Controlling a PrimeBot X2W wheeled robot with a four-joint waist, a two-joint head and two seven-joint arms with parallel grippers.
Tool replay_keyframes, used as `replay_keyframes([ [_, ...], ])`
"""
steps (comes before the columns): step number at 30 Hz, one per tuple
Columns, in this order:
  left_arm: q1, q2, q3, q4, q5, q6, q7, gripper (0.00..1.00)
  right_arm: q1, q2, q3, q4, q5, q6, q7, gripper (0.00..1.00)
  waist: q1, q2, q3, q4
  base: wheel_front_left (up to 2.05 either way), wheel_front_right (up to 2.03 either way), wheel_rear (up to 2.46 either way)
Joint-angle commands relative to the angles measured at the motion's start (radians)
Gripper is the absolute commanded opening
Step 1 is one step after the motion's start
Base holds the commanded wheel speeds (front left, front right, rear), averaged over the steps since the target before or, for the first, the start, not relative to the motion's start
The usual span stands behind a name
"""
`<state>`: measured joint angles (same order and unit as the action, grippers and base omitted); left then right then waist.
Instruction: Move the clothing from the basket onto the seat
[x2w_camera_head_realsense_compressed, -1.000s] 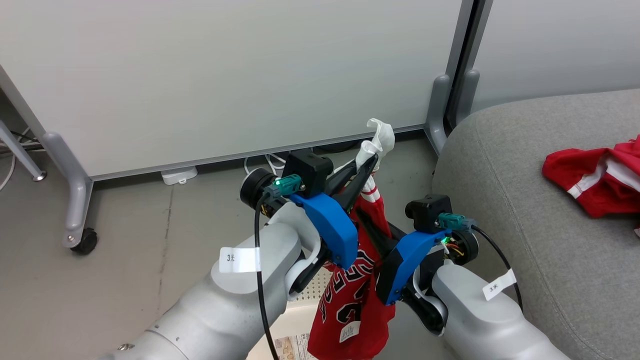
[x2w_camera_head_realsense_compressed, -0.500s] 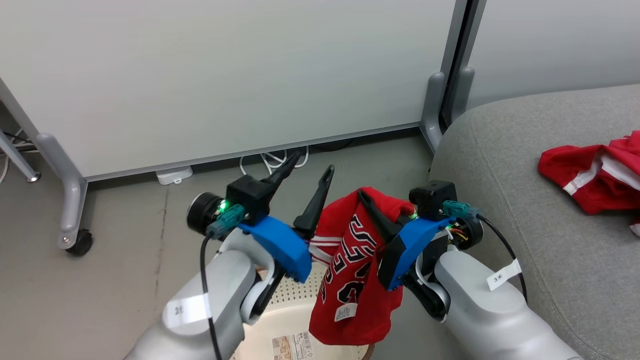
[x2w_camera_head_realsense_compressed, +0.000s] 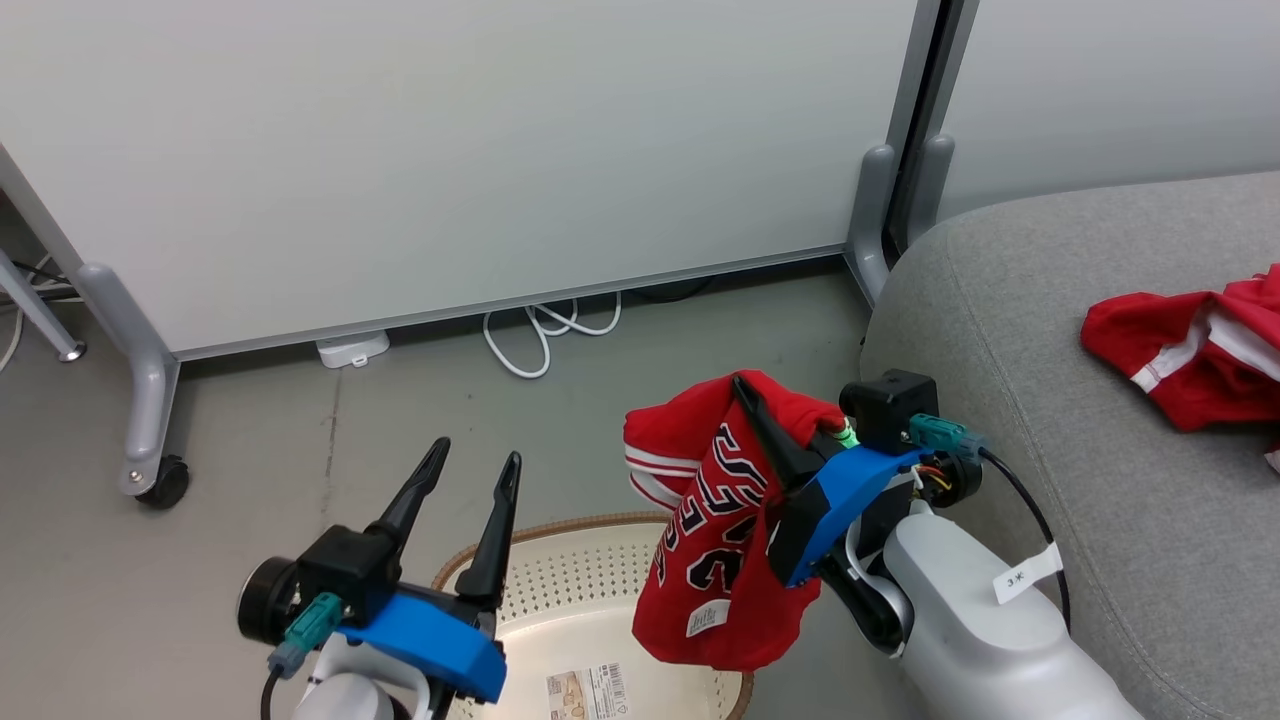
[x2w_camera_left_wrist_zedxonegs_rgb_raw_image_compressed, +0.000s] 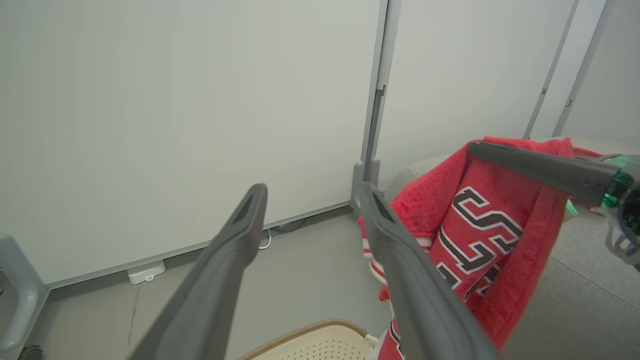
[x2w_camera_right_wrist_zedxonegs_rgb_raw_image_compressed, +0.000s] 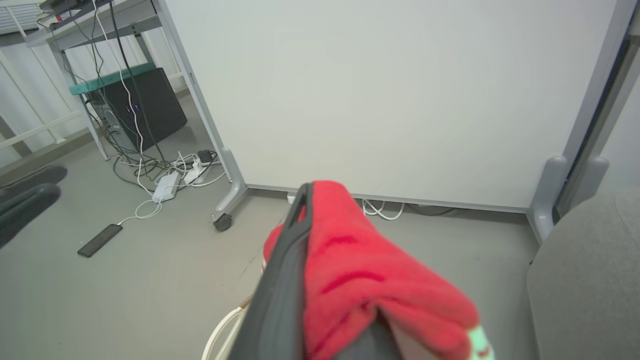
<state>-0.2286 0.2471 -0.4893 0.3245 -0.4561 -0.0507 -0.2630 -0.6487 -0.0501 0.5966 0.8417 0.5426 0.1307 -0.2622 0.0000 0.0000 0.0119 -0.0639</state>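
One jersey (x2w_camera_head_realsense_compressed: 715, 520) between right fingers (x2w_camera_head_realsense_compressed: 770, 440).

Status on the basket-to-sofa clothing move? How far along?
Done: the red shorts lie on the sofa. In hand: the jersey hangs from the right gripper, over the basket edge, beside the sofa. The left gripper is open and empty. Left: carry the jersey over the sofa and release it. The visible basket floor holds no clothing.
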Motion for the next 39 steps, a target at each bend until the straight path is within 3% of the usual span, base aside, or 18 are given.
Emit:
replay_keyframes([
  [1,0.023,-0.002,0.019,-0.012,0.015,-0.003,-0.003,1.00,0.016,0.000,-0.007,-0.008,-0.007,0.000,-0.004,0.00,0.0000,0.0000,-0.001,0.000,0.00,0.00,0.00],
  [11,0.185,-0.085,0.198,-0.100,0.108,-0.023,-0.003,1.00,0.051,-0.005,-0.061,-0.039,-0.044,0.000,-0.004,0.00,0.0000,0.0000,-0.010,0.001,0.00,0.00,0.00],
  [18,0.241,-0.133,0.265,-0.099,0.161,-0.054,-0.003,1.00,0.068,-0.006,-0.087,-0.048,-0.051,0.000,-0.004,0.00,0.0000,0.0000,-0.010,-0.002,0.00,0.00,0.00],
  [28,0.246,-0.162,0.303,-0.090,0.203,-0.076,-0.003,1.00,0.074,-0.004,-0.089,-0.054,-0.050,0.000,-0.004,0.00,0.0000,0.0000,-0.008,-0.029,0.00,0.00,0.00],
  [39,0.231,-0.167,0.287,-0.085,0.204,-0.080,-0.003,1.00,0.070,-0.006,-0.098,-0.063,-0.056,0.000,-0.004,0.00,0.0000,0.0000,0.003,-0.155,0.00,0.00,0.00],
])
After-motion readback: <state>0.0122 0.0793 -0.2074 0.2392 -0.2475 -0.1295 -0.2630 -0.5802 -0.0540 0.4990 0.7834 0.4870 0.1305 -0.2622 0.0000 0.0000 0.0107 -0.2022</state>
